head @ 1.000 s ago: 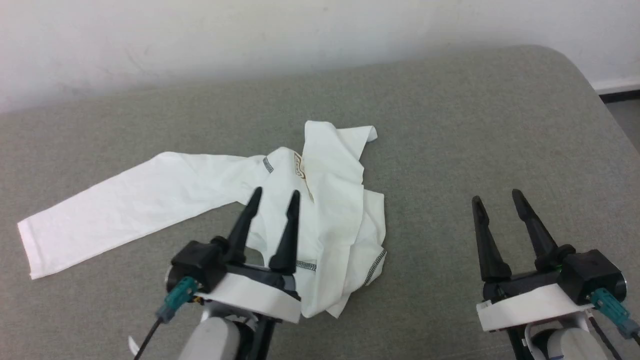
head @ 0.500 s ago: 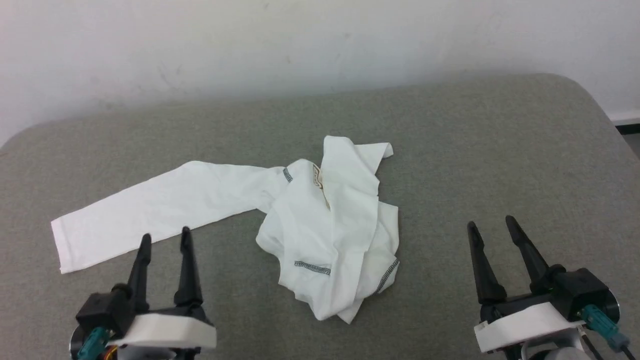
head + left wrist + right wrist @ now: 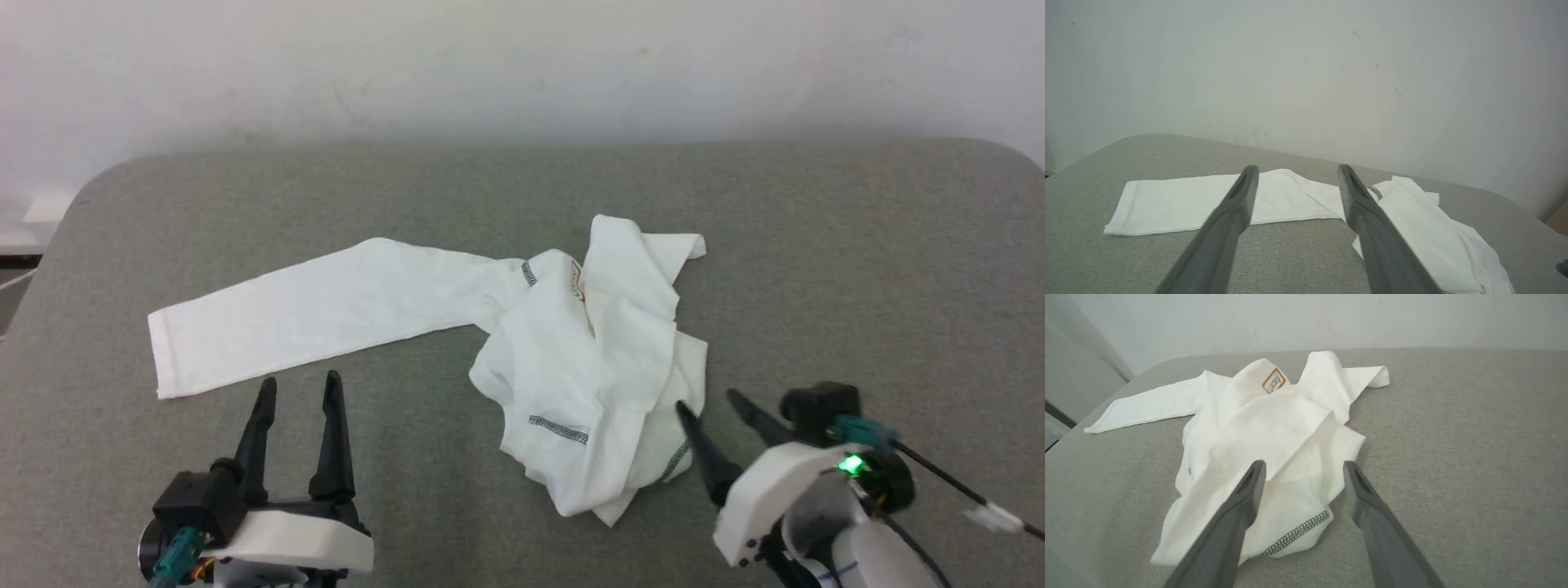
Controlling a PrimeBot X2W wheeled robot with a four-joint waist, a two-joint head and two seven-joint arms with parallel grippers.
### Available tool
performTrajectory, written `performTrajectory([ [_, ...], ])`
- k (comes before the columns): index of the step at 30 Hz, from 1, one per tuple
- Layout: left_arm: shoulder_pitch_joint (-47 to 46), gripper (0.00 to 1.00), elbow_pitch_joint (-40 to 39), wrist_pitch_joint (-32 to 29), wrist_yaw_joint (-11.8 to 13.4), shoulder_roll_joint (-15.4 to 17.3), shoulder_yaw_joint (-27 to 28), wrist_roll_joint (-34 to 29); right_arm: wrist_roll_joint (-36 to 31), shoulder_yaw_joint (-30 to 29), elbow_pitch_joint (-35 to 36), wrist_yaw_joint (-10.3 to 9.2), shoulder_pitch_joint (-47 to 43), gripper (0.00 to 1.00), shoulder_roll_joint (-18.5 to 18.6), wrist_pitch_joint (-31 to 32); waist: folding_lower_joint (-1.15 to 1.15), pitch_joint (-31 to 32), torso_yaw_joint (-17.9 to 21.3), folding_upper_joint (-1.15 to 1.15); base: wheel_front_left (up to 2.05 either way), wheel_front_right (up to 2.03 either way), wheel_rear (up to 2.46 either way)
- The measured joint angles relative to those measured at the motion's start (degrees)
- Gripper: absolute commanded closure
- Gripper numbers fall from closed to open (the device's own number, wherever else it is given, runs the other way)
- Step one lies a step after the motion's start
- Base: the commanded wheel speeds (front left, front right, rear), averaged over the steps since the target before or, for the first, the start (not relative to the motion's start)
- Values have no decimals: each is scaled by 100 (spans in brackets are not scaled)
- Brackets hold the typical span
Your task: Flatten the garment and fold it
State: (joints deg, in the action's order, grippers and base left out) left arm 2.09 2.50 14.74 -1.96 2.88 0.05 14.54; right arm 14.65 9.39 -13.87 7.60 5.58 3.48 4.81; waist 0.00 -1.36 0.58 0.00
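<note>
The garment (image 3: 588, 359) is a thin white shirt, crumpled in a heap mid-table with one long sleeve (image 3: 310, 314) stretched flat to the left. Dark grey stitching shows along its seams, and a tan "LUCKY" patch (image 3: 1274, 380) sits near the top of the heap. My left gripper (image 3: 298, 384) hovers open at the lower left, short of the sleeve, its fingers (image 3: 1237, 204) empty. Angled toward the heap's lower right corner, my right gripper (image 3: 706, 402) is open, and the garment (image 3: 1274, 441) lies just ahead of its tips (image 3: 1302, 465).
The grey padded table (image 3: 857, 261) has rounded corners and free surface to the right of the heap and along the front. A pale wall (image 3: 522, 65) runs behind it. Floor shows past the left edge (image 3: 16, 278).
The head camera has swung, shifting the whole scene. My left gripper pulled back off the heap to the lower left. My right gripper has turned inward toward the heap's lower right corner.
</note>
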Motion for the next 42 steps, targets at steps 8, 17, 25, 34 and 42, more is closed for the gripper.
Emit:
performTrajectory([
  [8,-165,0,-1,-1,59,1,-201,98,805,683,-610,0,568,0,170,1266,1,-155,-374,0,0,0,0],
  [17,-236,0,-3,-1,153,1,-235,163,1060,893,-811,0,968,100,250,1125,1,-428,-594,0,0,0,0],
  [25,-247,0,4,-1,201,1,-220,163,679,600,-397,0,1251,100,376,211,1,-423,-411,0,0,0,0],
  [34,-248,0,12,-1,201,0,-232,163,-86,-901,365,1,1333,100,579,-96,0,-385,57,0,0,0,0],
  [42,-255,0,69,-1,201,0,-289,164,-510,-2970,350,1,491,100,686,265,0,-394,375,0,0,0,0],
])
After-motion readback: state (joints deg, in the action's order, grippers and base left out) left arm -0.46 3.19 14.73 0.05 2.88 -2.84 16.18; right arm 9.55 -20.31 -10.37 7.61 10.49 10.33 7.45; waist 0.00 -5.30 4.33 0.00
